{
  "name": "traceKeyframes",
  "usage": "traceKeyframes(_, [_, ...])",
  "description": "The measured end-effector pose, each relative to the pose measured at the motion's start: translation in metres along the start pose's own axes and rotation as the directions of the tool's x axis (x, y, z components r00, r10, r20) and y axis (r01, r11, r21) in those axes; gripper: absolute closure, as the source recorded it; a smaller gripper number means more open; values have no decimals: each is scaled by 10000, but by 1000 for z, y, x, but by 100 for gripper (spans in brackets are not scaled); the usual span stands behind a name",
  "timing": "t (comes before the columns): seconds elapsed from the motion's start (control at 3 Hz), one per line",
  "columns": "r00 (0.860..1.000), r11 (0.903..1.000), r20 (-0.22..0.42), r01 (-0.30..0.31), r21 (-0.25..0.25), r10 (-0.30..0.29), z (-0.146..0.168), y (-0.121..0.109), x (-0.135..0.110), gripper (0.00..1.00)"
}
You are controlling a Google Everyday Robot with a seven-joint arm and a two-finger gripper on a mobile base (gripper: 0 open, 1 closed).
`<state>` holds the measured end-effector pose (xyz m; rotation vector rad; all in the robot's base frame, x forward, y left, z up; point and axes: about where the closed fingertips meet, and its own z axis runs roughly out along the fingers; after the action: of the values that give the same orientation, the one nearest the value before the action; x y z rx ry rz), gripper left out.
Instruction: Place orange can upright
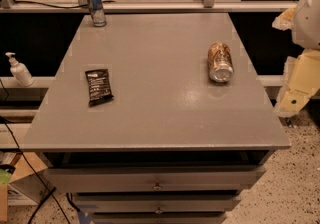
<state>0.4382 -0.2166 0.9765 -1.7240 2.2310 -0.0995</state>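
The orange can [220, 61] lies on its side on the right part of the grey tabletop [160, 118], its silver end facing the front edge. Its body is orange-gold and brownish with pale patches. My gripper [294, 99] hangs off the table's right edge, to the right of the can and a little nearer the front, well apart from it. The pale arm links [307, 18] rise above it at the right border. Nothing shows in the gripper.
A tall blue-and-silver can [95, 5] stands upright at the back left corner. A black snack packet [99, 86] lies flat at the left. A white pump bottle [19, 70] stands on a ledge left of the table. Drawers [157, 180] sit under the top.
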Motion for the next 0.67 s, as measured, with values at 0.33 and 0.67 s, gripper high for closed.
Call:
traceKeyframes(0.33, [10000, 10000, 1, 0, 2, 0, 0, 0, 0, 0])
traceKeyframes(0.67, [9982, 9996, 527, -269, -126, 275, 8, -10, 1, 0])
